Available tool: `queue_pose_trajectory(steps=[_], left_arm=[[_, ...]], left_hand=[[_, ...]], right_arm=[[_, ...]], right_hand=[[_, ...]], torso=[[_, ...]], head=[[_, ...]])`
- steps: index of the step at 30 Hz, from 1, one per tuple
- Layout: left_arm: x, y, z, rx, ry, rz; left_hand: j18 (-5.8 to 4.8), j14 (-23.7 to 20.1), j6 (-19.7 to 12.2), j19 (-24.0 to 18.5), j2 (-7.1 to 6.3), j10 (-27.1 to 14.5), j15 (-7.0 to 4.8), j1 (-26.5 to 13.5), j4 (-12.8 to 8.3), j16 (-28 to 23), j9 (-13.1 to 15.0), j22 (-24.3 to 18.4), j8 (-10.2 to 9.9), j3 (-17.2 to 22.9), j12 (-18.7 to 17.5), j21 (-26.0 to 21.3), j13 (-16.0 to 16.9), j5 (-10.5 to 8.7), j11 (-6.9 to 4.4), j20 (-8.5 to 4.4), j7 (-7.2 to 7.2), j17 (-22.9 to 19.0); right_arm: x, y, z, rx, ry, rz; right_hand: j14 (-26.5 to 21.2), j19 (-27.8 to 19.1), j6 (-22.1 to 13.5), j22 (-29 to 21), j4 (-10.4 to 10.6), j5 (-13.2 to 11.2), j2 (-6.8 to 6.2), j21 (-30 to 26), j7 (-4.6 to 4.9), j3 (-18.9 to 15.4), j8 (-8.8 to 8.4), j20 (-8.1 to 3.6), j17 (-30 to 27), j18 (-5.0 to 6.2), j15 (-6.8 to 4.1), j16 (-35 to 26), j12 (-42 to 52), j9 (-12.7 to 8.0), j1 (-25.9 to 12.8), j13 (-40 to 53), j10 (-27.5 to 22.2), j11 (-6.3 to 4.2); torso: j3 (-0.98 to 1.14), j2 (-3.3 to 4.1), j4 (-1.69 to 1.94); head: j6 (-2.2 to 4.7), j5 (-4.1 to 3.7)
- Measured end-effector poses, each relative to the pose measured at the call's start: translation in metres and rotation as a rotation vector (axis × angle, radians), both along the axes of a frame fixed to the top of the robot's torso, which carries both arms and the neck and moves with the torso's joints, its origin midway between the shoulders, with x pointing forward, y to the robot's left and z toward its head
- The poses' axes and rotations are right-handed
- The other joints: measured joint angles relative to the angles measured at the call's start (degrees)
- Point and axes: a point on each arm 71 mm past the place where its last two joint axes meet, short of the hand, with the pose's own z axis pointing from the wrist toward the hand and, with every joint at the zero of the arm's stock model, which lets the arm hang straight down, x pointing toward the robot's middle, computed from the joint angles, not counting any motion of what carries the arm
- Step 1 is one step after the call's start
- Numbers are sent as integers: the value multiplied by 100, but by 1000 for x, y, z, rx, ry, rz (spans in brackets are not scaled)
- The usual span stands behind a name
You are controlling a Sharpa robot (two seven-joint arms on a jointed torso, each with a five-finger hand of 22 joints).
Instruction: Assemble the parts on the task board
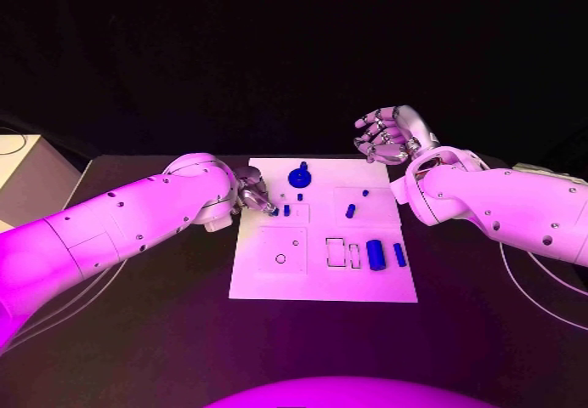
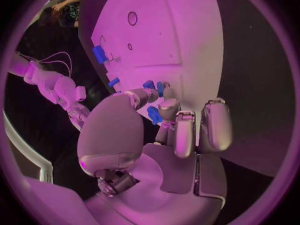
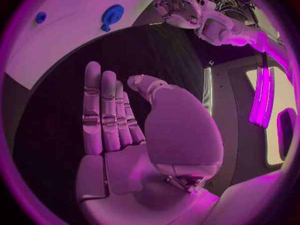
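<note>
Left robot hand (image 2: 164, 122) pinches blue part (image 2: 154, 114) over task board (image 1: 368, 285) edge — right robot hand (image 1: 390, 136) empty, fingers apart.

Premises: a robotics laboratory or test cell. Evidence: a black table (image 1: 147, 340) carries a white task board (image 1: 321, 280) with outlined recesses and small blue parts (image 1: 375, 254), set between two white robot arms. Loose cables (image 1: 539, 297) trail over the table edges. Dark backdrop behind; coloured stage-type lighting throughout.
</note>
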Motion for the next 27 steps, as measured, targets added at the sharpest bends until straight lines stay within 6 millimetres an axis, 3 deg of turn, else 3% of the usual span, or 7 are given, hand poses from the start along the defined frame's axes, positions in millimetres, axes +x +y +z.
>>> queue_pose_trajectory(steps=[27], left_arm=[[-1,6,1,15,-12,20]], left_hand=[[1,0,23,0,0,43,0,0,-15,-2,27,22,-4,-15,21,-1,52,67,1,0,-3,0]], right_arm=[[0,-2,0,-1,0,-3]], right_hand=[[0,0,0,-13,17,0,0,0,0,-17,0,0,16,0,0,0,23,-9,0,-10,0,0]], torso=[[5,-1,-3]], head=[[-16,-4]])
